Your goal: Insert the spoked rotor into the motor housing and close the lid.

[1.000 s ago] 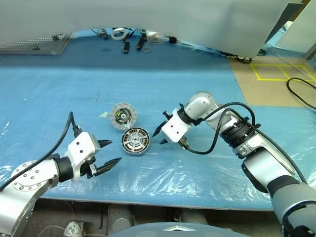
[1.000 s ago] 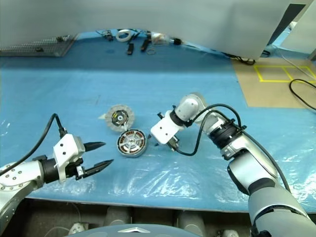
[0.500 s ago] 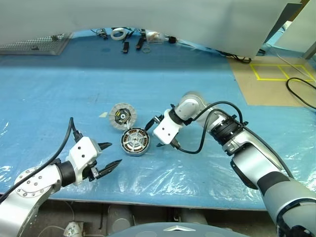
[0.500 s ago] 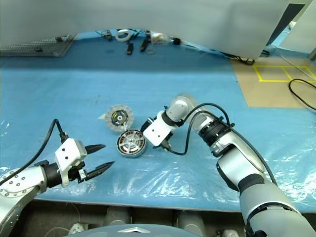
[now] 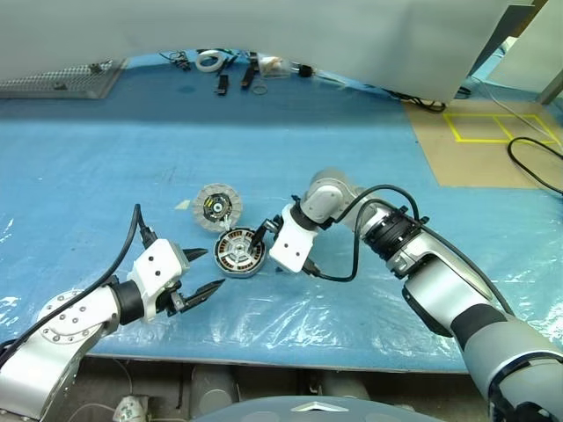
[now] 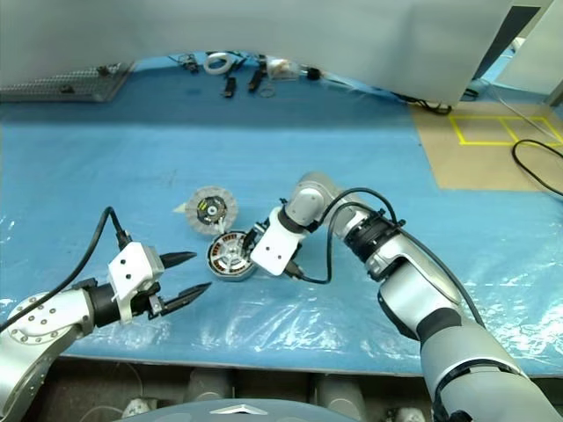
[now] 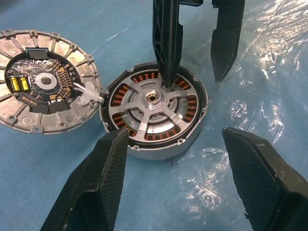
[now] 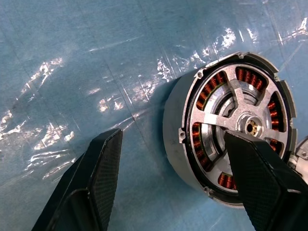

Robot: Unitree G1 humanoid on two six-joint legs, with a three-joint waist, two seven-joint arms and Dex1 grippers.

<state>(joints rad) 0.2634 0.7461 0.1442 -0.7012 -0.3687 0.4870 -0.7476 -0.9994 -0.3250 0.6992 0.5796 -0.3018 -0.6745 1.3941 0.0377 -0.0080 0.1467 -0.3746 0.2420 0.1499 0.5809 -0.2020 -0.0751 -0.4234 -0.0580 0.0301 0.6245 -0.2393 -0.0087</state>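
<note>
The motor housing, a short silver drum with copper windings, stands on the blue cover in the middle of the table. The spoked rotor lies inside it, its silver spokes and hub facing up. Touching the housing on its far left side lies the lid, black-and-yellow centre upward. My right gripper is open and straddles the housing's right rim, one finger down on the rotor's face and the other outside the wall. My left gripper is open and empty, just short of the housing on its near left.
A crinkled clear plastic sheet covers the blue table near its front edge. A tape roll and small tools lie along the far edge, with a metal mesh at the far left. A cable loops off the right wrist.
My right gripper has swung left and down onto the housing, so that one finger now rests on the rotor. The left gripper has hardly moved.
</note>
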